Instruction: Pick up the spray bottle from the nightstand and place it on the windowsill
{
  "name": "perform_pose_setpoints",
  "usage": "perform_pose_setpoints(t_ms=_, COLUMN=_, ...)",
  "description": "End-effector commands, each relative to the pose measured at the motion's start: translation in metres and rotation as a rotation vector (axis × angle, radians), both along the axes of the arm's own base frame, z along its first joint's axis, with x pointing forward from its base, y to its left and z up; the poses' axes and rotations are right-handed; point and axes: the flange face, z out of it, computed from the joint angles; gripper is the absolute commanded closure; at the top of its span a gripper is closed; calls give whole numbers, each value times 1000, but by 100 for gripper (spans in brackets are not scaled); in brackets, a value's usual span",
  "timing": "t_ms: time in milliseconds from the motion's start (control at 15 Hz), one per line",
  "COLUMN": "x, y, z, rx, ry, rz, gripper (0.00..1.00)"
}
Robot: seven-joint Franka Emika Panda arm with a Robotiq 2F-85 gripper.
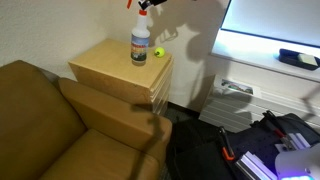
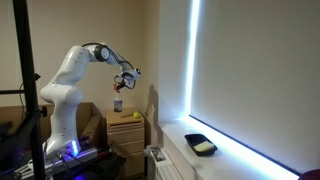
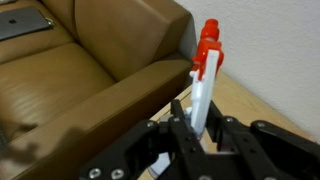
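The spray bottle (image 1: 139, 45) hangs from my gripper just above the light tan nightstand (image 1: 110, 68), clear with a red-and-white trigger head. My gripper (image 1: 150, 4) is directly above it at the sprayer head. In the wrist view the fingers (image 3: 200, 125) are closed in against both sides of the white sprayer neck (image 3: 205, 70), with the nightstand top (image 3: 255, 100) below. An exterior view shows the gripper (image 2: 123, 80) over the bottle (image 2: 118, 103) just above the nightstand (image 2: 125, 125). The white windowsill (image 2: 235, 160) runs under the bright window; it also shows in an exterior view (image 1: 262, 62).
A small yellow-green ball (image 1: 157, 52) lies next to the bottle. A brown leather armchair (image 1: 50, 120) presses against the nightstand and fills the wrist view (image 3: 80, 70). A black tray (image 2: 201, 146) sits on the windowsill. A white slatted heater (image 1: 237, 88) stands below the sill.
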Motion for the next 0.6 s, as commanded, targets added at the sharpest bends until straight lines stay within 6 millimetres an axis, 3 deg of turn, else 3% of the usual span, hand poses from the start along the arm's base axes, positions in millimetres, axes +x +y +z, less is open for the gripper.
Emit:
perform_pose_setpoints(t_ms=0, x=-15, y=-27, z=69, rx=41, ry=14, rz=-9, gripper=93)
perform_pose_setpoints(t_ms=267, x=-44, y=-88, z=131, rx=-36, ry=51, rz=-37, gripper=93)
perform_pose_setpoints(t_ms=533, x=-87, y=-180, z=170, rx=-43, ry=94, rz=-145, gripper=93)
